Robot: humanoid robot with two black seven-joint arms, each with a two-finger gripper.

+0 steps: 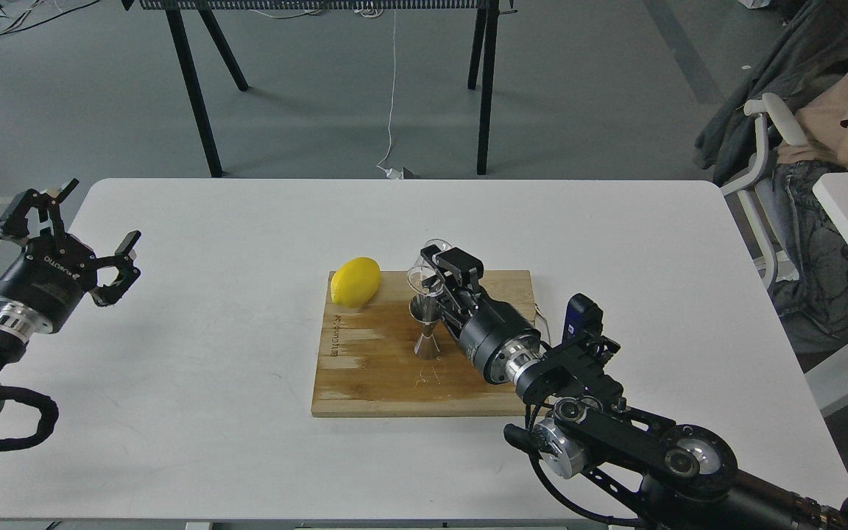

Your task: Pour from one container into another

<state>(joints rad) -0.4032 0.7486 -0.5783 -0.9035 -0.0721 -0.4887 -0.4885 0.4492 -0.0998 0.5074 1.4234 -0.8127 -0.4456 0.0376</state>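
A small clear glass cup (424,271) hangs tilted just above the top cone of the steel hourglass jigger (428,329), which stands upright on the wooden cutting board (372,375). My right gripper (437,271) is shut on the cup, its arm reaching in from the lower right. Whether anything is in the cup, I cannot make out. At the table's left edge my left gripper (78,221) is held open and empty, far from the board.
A yellow lemon (355,281) lies on the board's back left corner, close to the jigger. The board sits mid-table on the white table (210,353). A seated person and a chair (777,147) are at the right, black table legs behind.
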